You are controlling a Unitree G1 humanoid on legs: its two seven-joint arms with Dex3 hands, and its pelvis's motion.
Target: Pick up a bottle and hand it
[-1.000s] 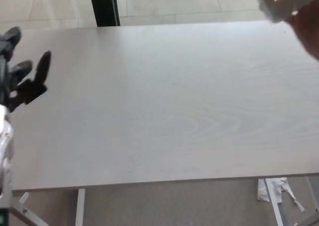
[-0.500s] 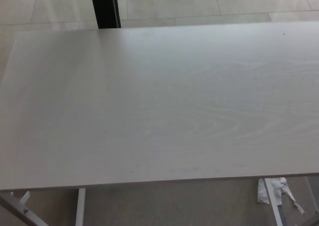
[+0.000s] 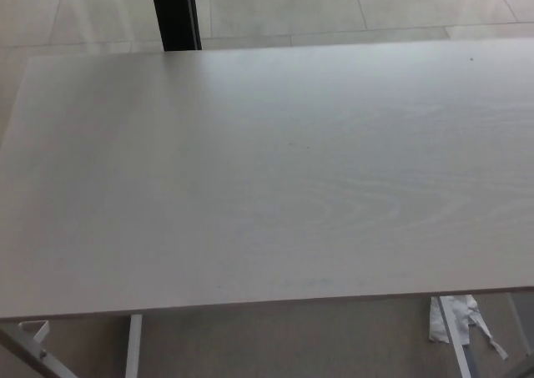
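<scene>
Looking down at a pale wooden table (image 3: 267,169).
My two hands are staying outside the picture, so I cannot tell their state.

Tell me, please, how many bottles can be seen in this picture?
0. No bottle is visible on the table or the tiled floor behind it. Neither robot hand shows. A bottle could be outside the frame; the head view cannot settle that.
</scene>
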